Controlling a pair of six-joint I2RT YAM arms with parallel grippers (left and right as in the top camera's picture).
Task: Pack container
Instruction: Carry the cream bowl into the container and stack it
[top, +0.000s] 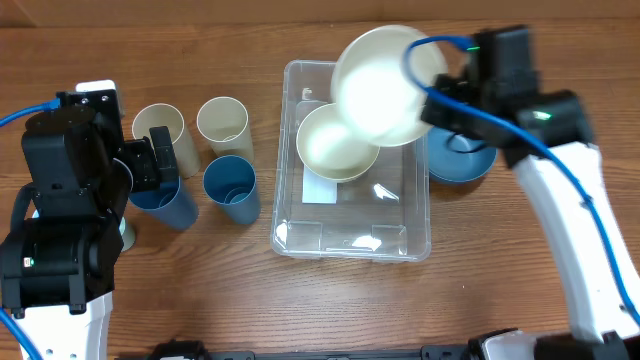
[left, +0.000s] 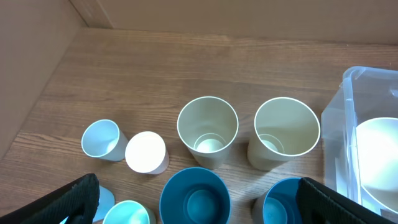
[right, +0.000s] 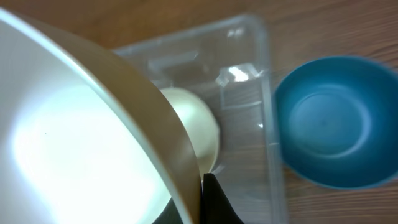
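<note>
The clear plastic container (top: 352, 240) lies at the table's middle with a white label on its bottom; it also shows in the right wrist view (right: 249, 68) and at the right edge of the left wrist view (left: 364, 106). A cream bowl (top: 335, 145) sits inside it. My right gripper (top: 435, 95) is shut on the rim of a second cream bowl (top: 385, 80), held tilted above the container's far end; that bowl fills the left of the right wrist view (right: 81, 143). My left gripper (left: 199, 199) is open and empty above the cups (left: 194, 198) left of the container.
A blue bowl (top: 460, 160) stands right of the container. Two cream cups (top: 222, 122) and two blue cups (top: 231, 188) stand left of it. Small light-blue and white cups (left: 146, 151) lie further left. A brown wall (left: 37, 37) borders the table.
</note>
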